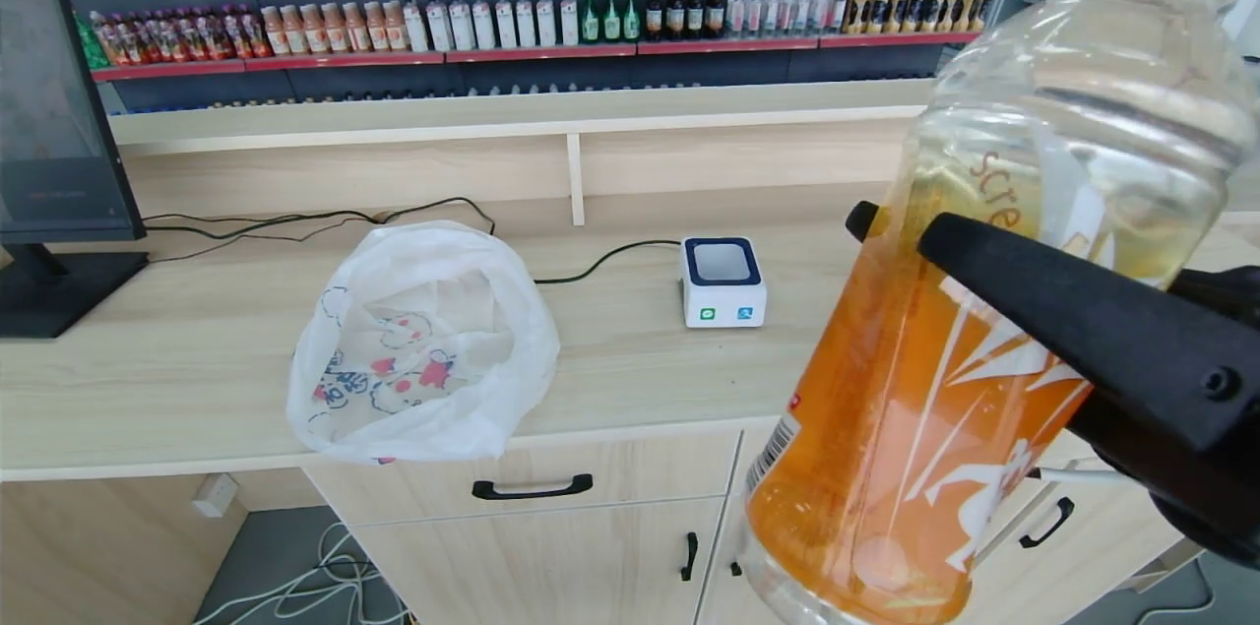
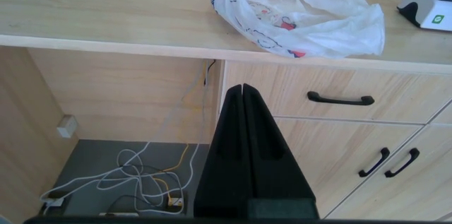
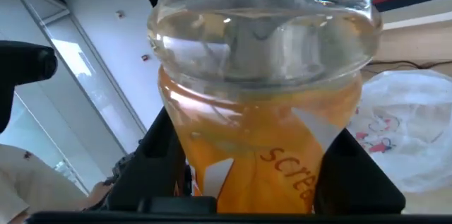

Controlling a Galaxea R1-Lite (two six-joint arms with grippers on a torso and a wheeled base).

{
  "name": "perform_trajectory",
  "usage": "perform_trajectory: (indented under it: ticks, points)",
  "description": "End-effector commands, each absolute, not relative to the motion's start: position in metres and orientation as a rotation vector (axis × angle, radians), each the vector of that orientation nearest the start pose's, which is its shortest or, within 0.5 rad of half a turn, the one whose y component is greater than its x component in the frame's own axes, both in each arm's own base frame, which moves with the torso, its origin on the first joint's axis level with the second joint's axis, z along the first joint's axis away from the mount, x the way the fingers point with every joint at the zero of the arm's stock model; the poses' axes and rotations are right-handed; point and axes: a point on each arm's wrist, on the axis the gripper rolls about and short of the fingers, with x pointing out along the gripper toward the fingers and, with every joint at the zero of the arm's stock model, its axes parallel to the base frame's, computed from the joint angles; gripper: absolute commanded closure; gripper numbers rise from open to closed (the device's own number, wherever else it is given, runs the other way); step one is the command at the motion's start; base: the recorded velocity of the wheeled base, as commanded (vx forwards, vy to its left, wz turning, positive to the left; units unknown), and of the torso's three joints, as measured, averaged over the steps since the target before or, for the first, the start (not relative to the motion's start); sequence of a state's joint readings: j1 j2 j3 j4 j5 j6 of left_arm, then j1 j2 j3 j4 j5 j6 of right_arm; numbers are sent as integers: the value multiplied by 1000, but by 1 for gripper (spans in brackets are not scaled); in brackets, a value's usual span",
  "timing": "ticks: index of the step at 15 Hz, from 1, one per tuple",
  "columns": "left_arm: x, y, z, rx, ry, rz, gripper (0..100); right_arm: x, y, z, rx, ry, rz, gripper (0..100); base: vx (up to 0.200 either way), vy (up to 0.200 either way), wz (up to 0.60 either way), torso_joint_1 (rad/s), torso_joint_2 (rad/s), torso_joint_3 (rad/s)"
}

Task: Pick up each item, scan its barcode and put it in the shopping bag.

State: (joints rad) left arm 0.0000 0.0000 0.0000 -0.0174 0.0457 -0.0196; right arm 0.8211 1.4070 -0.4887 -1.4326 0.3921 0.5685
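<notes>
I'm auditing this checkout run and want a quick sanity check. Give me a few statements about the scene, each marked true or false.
1. The right gripper is shut on the orange drink bottle, holding it tilted above the counter's front edge. True.
2. The bottle lies inside the shopping bag. False: it is held in the air, and the bag lies open on the counter.
3. The left gripper is shut and holds nothing. True.
4. The scanner stands on the robot's left of the bag. False: it stands on the counter to the bag's right, apart from it.
</notes>
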Motion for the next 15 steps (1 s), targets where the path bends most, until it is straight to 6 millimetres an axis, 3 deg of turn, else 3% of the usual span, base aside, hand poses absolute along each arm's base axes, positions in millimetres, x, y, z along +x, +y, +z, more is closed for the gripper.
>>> perform_trajectory:
  ticks: [1,4,10,15]
  points:
    - [-23,1,77,-20,-17,46,100,143,175,243,630,-149,1339,100,0,0,0,0,0,0]
    - [-23,1,77,-20,-17,46,100,152,185,239,650,-161,1347,100,0,0,0,0,0,0]
    - [-23,1,77,-20,-17,46,100,130,193,244,748,-87,1457,100,0,0,0,0,0,0]
    - [-23,1,77,-20,-17,46,100,125,191,252,884,-1,1500,100,0,0,0,0,0,0]
